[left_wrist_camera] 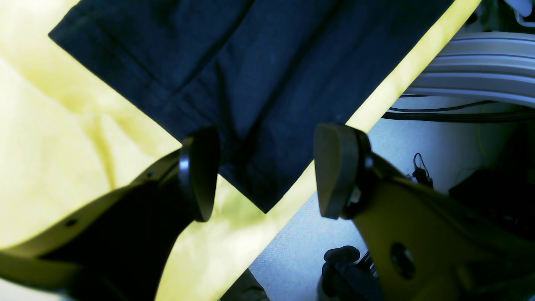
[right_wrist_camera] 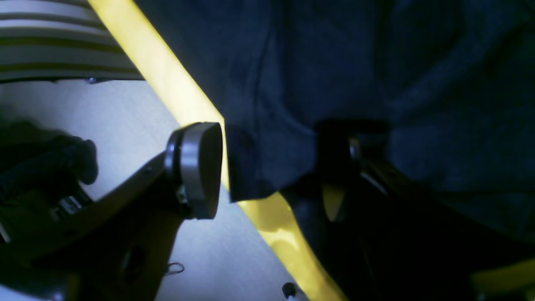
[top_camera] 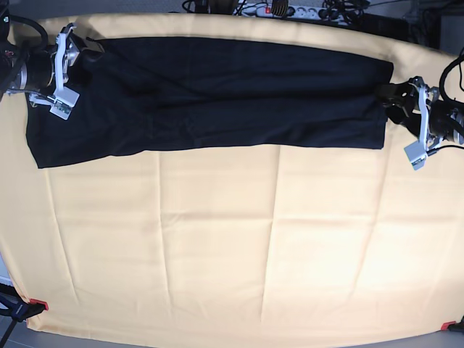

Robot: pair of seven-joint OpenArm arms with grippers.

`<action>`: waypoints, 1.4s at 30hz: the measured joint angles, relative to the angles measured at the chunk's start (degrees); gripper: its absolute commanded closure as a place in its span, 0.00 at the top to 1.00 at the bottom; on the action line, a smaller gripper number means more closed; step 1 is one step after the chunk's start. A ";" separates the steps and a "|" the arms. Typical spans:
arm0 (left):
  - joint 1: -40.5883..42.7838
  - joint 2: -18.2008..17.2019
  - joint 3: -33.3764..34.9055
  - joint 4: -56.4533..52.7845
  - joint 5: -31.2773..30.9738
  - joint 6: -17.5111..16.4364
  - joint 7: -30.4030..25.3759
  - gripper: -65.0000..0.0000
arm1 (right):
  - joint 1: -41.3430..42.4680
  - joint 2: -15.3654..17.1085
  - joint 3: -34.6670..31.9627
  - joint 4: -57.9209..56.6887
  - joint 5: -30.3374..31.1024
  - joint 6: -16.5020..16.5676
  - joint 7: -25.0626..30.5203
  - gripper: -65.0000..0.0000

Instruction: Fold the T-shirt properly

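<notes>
The black T-shirt (top_camera: 210, 94) lies as a long flat band across the far part of the table on the pale yellow cloth (top_camera: 232, 246). My left gripper (top_camera: 391, 98) is at the band's right end. In the left wrist view the left gripper (left_wrist_camera: 267, 171) is open, with a corner of the T-shirt (left_wrist_camera: 259, 71) between its fingers. My right gripper (top_camera: 80, 51) is at the band's far left end. In the right wrist view the right gripper (right_wrist_camera: 267, 167) is open around a corner of the T-shirt (right_wrist_camera: 355, 62); its dark right finger (right_wrist_camera: 334, 167) lies against the fabric.
The yellow cloth (left_wrist_camera: 42, 138) covers the whole table, and its edge runs right beside both grippers (right_wrist_camera: 167, 79). A power strip and cables (top_camera: 283, 9) lie beyond the far edge. Red clamps (top_camera: 38, 304) hold the cloth's near corners. White ribbed rails (left_wrist_camera: 480, 62) stand past the table edge.
</notes>
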 measured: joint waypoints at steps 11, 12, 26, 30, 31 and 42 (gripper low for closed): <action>0.00 0.00 0.00 0.00 0.00 0.00 0.00 0.58 | 0.79 -3.45 14.78 13.46 0.28 0.17 6.19 0.00; 0.00 0.00 0.00 0.00 0.00 0.00 0.02 0.58 | 0.70 -4.96 15.13 13.05 -0.79 0.22 6.45 0.00; -8.13 -0.17 -0.26 0.00 0.00 -0.02 0.13 0.58 | 0.83 -21.77 15.23 -6.45 -16.28 0.02 21.07 0.00; -11.61 -0.20 -0.44 0.00 -0.02 0.00 0.00 0.58 | 0.83 -22.36 15.23 -9.97 -16.90 0.00 20.96 0.00; -12.28 -0.17 -0.44 0.00 0.02 -0.02 0.17 0.58 | 0.83 -22.34 15.23 -10.40 -17.44 0.00 20.94 0.00; -5.53 6.12 -21.38 0.09 14.05 8.33 -0.02 0.58 | 0.79 -22.38 15.23 -10.54 -19.61 0.00 20.94 0.00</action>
